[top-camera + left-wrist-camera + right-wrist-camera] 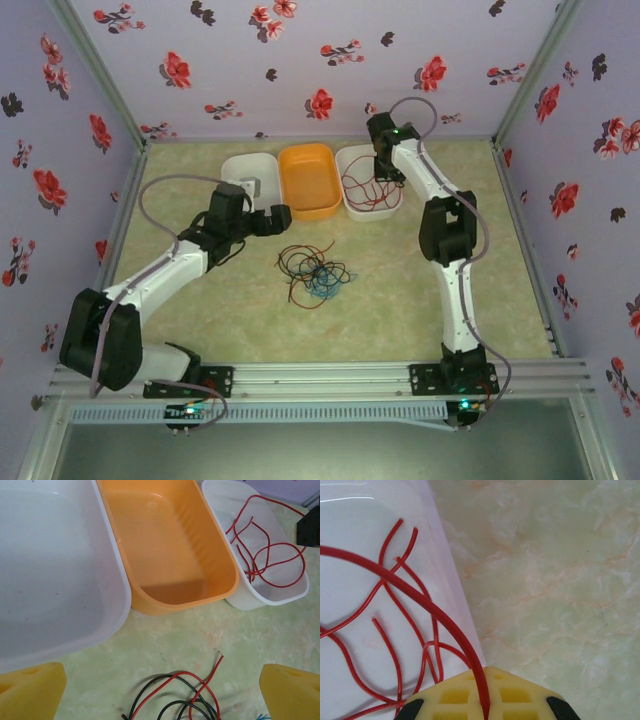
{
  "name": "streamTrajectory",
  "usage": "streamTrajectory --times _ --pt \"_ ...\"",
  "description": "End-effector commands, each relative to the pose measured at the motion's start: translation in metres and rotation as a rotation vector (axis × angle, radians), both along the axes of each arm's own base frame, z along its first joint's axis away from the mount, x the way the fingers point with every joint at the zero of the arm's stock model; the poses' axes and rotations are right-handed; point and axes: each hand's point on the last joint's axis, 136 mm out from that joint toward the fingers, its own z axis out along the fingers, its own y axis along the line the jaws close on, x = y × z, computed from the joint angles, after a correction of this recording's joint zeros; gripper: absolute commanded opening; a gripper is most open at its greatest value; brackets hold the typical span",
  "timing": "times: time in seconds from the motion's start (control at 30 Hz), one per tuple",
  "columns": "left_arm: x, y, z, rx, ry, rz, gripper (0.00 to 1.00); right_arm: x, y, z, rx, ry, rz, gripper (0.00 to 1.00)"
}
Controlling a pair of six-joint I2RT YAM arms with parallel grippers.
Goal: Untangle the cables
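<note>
A tangle of red, black and light blue cables (316, 272) lies on the table in the middle. My left gripper (276, 220) hangs open just behind it, in front of the bins. In the left wrist view its yellow fingertips (31, 691) stand wide apart, with red and black cable loops (186, 694) on the table between them, untouched. My right gripper (386, 168) is over the right white bin (392, 206). Its yellow pads are shut on a red cable (445, 620) that arcs up to the left from the right gripper (484, 682). More red cables (395, 650) lie loose in that bin.
Three bins stand in a row at the back: a left white bin (117, 580), an orange bin (227, 565) with nothing in it, and the right white bin (295, 594). Floral walls close in the table on three sides.
</note>
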Motion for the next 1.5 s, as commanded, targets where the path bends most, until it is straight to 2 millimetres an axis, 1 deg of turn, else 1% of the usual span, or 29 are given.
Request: streamTrajectory --times 0.0,0.1,0.2,0.33,0.43,0.53,0.73,0.83,0.93,1.0,1.03,1.1,1.17,1.23,1.4,1.47 --pt "0.006 -0.003 0.012 -0.022 -0.021 -0.004 1.00 0.004 0.004 0.009 -0.046 -0.034 0.020 0.00" --pt "0.006 -0.002 0.012 -0.024 -0.022 -0.003 1.00 0.004 0.006 0.019 -0.070 -0.061 0.021 0.04" --pt "0.006 -0.002 0.011 -0.025 -0.023 -0.002 1.00 0.004 0.014 0.018 -0.063 -0.069 0.039 0.04" --pt "0.006 -0.002 0.010 -0.025 -0.020 -0.003 1.00 0.003 0.025 0.000 -0.022 -0.038 0.057 0.00" --pt "0.005 -0.002 0.010 -0.026 -0.020 -0.002 1.00 0.003 0.030 -0.017 -0.005 -0.007 0.065 0.00" --pt "0.004 -0.002 0.010 -0.028 -0.020 -0.002 1.00 0.003 0.032 -0.029 0.001 0.012 0.072 0.00" --pt "0.004 -0.003 0.010 -0.039 -0.018 -0.002 1.00 0.009 0.040 -0.041 0.017 0.024 0.103 0.00" --pt "0.004 -0.003 0.009 -0.042 -0.016 -0.002 1.00 0.010 0.045 -0.044 0.041 0.027 0.118 0.03" --pt "0.004 -0.003 0.008 -0.043 -0.014 -0.001 1.00 0.011 0.046 -0.037 0.048 0.022 0.124 0.09" --pt "0.005 -0.004 0.008 -0.044 -0.014 0.000 1.00 0.010 0.048 -0.030 0.052 0.011 0.132 0.18" --pt "0.005 -0.004 0.009 -0.045 -0.015 0.000 1.00 0.010 0.049 -0.024 0.054 0.004 0.136 0.23" --pt "0.005 -0.003 0.010 -0.046 -0.018 0.002 1.00 0.008 0.050 -0.011 0.052 -0.012 0.143 0.35" --pt "0.005 -0.004 0.010 -0.048 -0.018 0.002 1.00 0.005 0.051 0.003 0.041 -0.037 0.147 0.43" --pt "0.005 -0.003 0.010 -0.049 -0.020 0.002 1.00 0.001 0.052 0.015 0.036 -0.058 0.154 0.47" --pt "0.005 -0.003 0.010 -0.048 -0.020 0.004 1.00 -0.014 0.055 0.043 0.057 -0.102 0.151 0.52" --pt "0.005 -0.003 0.010 -0.047 -0.021 0.005 1.00 -0.019 0.050 0.057 0.038 -0.138 0.132 0.55"
